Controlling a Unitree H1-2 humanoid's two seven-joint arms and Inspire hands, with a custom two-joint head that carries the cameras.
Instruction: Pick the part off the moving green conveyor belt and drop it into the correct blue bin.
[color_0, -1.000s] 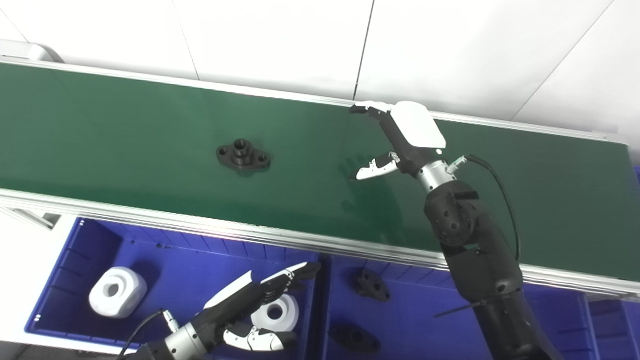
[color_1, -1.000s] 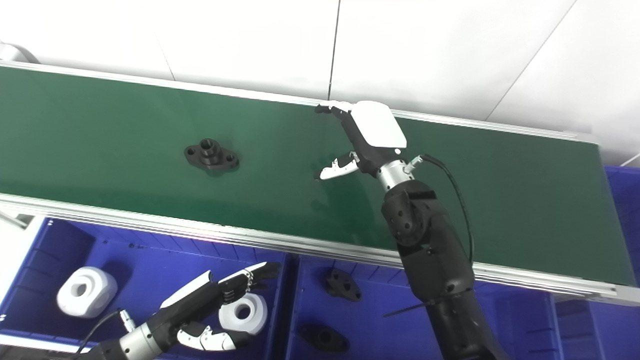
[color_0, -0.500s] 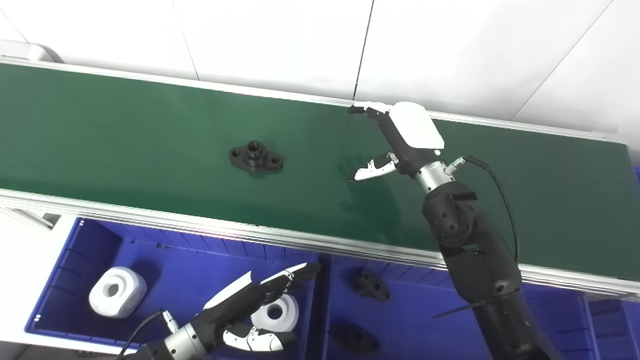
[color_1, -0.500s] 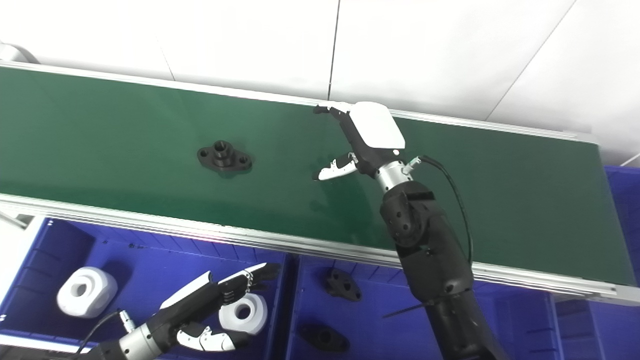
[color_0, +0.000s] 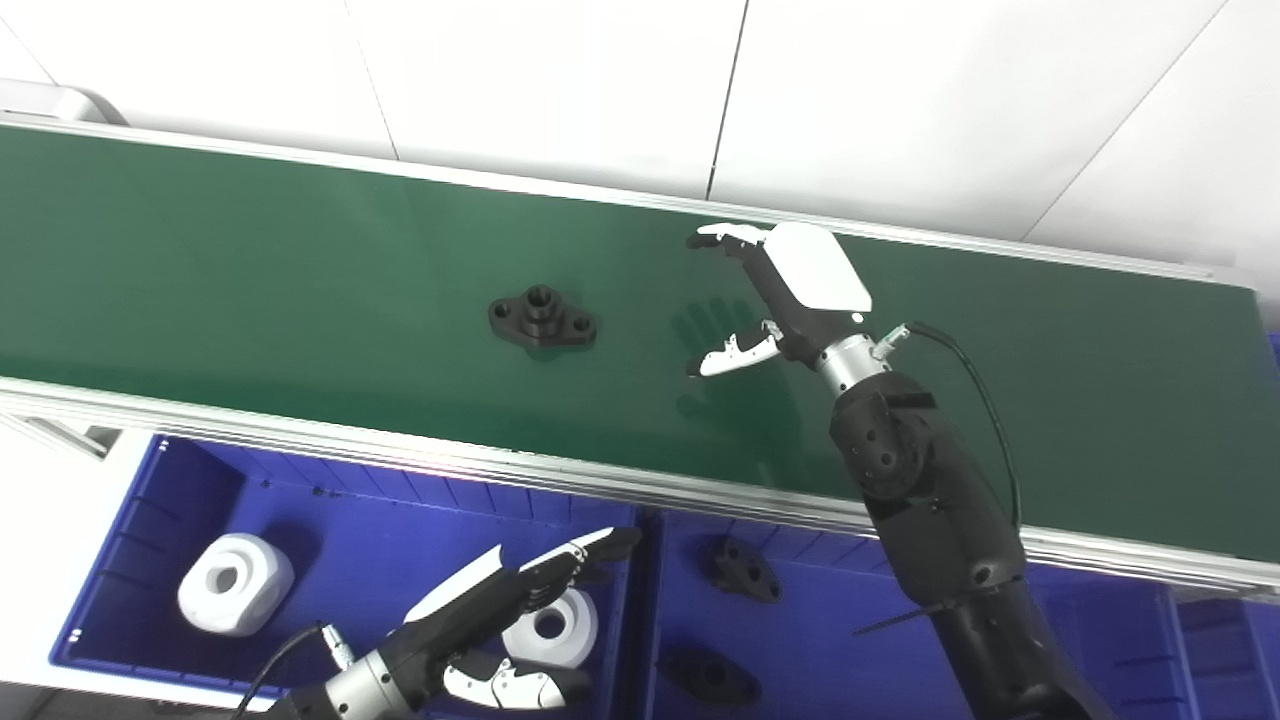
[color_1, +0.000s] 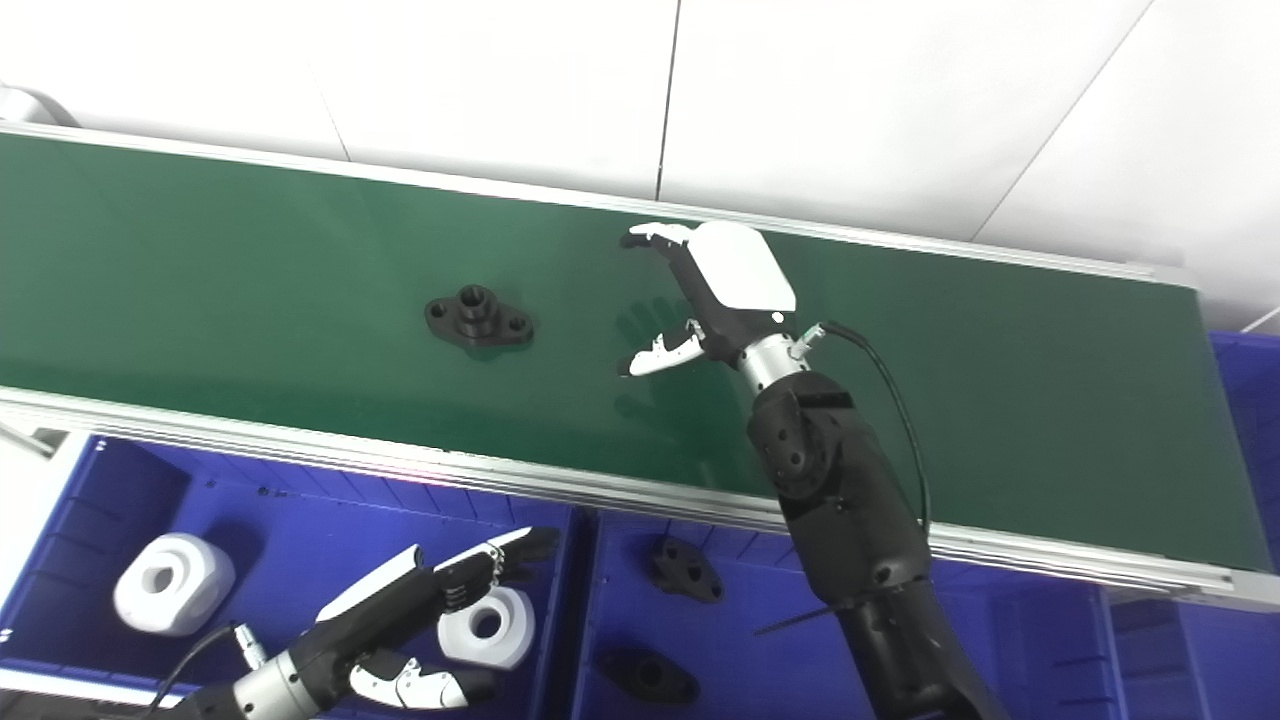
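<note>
While the black part (color_0: 542, 318) lies flat on the green belt (color_0: 250, 260), the right hand (color_0: 790, 300) hangs over the belt to the part's right, near it but not touching. That hand is open and holds nothing: its fingers (color_0: 722, 240) reach toward the far edge of the belt and its thumb (color_0: 728, 356) points toward the part, with a wide gap between them. The part is a flat plate with a raised round collar in the middle and a hole at each end.

Below the belt's near metal rail (color_0: 400, 455) stand blue bins. The left bin (color_0: 150, 520) holds two white blocks, one (color_0: 235, 583) near its left wall and another (color_0: 555, 625) near its right wall. The left hand (color_0: 500, 630) hovers over this bin, just above the second white block, open and empty, with its fingers stretched out toward the belt. The middle bin (color_0: 820, 640) holds two black parts like the one on the belt, one (color_0: 742, 570) close to the belt side and one (color_0: 712, 677) nearer the bottom edge. The right arm (color_0: 930, 510) crosses over this bin and the rail on its way up to the belt.
</note>
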